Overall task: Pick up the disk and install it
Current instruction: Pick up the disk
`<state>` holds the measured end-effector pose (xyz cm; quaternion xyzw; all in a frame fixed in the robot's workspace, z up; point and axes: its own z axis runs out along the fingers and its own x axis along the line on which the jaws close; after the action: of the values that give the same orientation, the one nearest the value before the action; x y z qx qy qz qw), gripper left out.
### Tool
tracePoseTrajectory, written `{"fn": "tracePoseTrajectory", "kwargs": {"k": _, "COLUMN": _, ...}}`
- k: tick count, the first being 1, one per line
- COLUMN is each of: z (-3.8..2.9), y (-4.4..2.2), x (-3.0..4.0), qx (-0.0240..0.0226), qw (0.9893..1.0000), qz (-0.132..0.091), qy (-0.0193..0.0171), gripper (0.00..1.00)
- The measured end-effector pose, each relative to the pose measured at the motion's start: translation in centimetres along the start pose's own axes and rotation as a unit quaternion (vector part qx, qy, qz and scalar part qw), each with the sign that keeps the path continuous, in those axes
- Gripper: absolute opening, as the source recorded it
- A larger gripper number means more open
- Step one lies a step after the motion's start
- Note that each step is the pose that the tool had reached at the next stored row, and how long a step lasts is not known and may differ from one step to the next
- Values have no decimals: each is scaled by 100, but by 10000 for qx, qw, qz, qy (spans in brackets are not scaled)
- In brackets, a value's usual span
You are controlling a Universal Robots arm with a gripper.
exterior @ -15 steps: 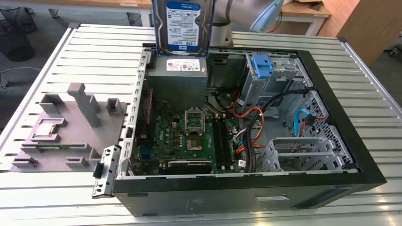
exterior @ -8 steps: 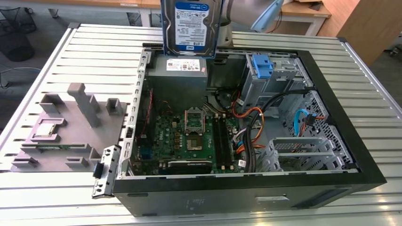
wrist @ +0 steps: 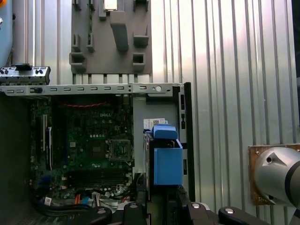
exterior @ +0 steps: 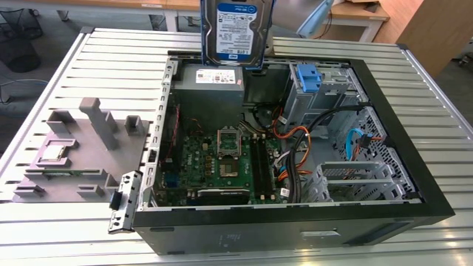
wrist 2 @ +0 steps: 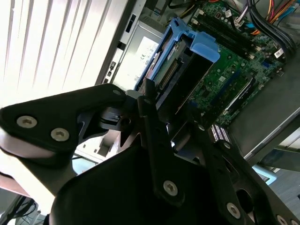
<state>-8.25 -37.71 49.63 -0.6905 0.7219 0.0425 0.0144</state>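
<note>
The disk (exterior: pixel 236 30) hangs upright above the back of the open computer case (exterior: pixel 432 194). It is a silver drive with a white and blue label and blue rails along its edges. It is lifted clear of the case, over the grey power-supply box (exterior: pixel 209 83). In both wrist views my gripper (wrist 2: pixel 164 110) (wrist: pixel 161 201) is shut on the disk (wrist 2: pixel 180 70) (wrist: pixel 166 159), its black fingers (wrist 2: pixel 152 122) pressing on the two sides of the blue carrier. The motherboard (wrist: pixel 93 145) lies below, beside the disk.
Inside the case are the motherboard (exterior: pixel 221 160), orange and black cables (exterior: pixel 296 144), a metal drive cage (exterior: pixel 355 177) and a blue plastic caddy (exterior: pixel 309 77) in the bay at the exterior view's right. A grey fixture block (exterior: pixel 81 144) stands on the slatted metal table (exterior: pixel 111 50) to the left.
</note>
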Motion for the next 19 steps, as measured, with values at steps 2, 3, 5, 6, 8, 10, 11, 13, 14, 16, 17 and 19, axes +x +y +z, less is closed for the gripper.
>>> {"fn": "tracePoseTrajectory", "kwargs": {"k": 2, "z": -2, "y": -44, "x": -2, "qx": 0, "qw": 10000, "qz": 1, "qy": 0, "gripper": 35}}
{"fn": "tracePoseTrajectory", "kwargs": {"k": 3, "z": -3, "y": -67, "x": -3, "qx": 0, "qw": 10000, "qz": 0, "qy": 0, "gripper": 35}}
{"fn": "tracePoseTrajectory", "kwargs": {"k": 5, "z": -5, "y": -111, "x": -5, "qx": 0, "qw": 10000, "qz": 0, "qy": 1, "gripper": 35}}
{"fn": "tracePoseTrajectory", "kwargs": {"k": 6, "z": -5, "y": -133, "x": -6, "qx": 0, "qw": 10000, "qz": 0, "qy": 0, "gripper": 35}}
{"fn": "tracePoseTrajectory", "kwargs": {"k": 8, "z": -7, "y": -173, "x": -8, "qx": 0, "qw": 10000, "qz": 0, "qy": 0, "gripper": 35}}
{"fn": "tracePoseTrajectory", "kwargs": {"k": 10, "z": -7, "y": -197, "x": -8, "qx": 0, "qw": 10000, "qz": 0, "qy": 0, "gripper": 35}}
{"fn": "tracePoseTrajectory", "kwargs": {"k": 11, "z": -7, "y": -202, "x": -7, "qx": 0, "qw": 10000, "qz": 0, "qy": 0, "gripper": 35}}
{"fn": "tracePoseTrajectory", "kwargs": {"k": 13, "z": -7, "y": -205, "x": -1, "qx": 0, "qw": 10000, "qz": 0, "qy": 0, "gripper": 35}}
{"fn": "tracePoseTrajectory", "kwargs": {"k": 14, "z": -6, "y": -205, "x": 4, "qx": 0, "qw": 10000, "qz": 0, "qy": 0, "gripper": 35}}
{"fn": "tracePoseTrajectory", "kwargs": {"k": 16, "z": -5, "y": -206, "x": 16, "qx": 0, "qw": 10000, "qz": 0, "qy": 0, "gripper": 35}}
{"fn": "tracePoseTrajectory", "kwargs": {"k": 17, "z": -5, "y": -207, "x": 23, "qx": 0, "qw": 10000, "qz": 0, "qy": 0, "gripper": 35}}
{"fn": "tracePoseTrajectory", "kwargs": {"k": 19, "z": -4, "y": -208, "x": 34, "qx": 0, "qw": 10000, "qz": 0, "qy": 0, "gripper": 35}}
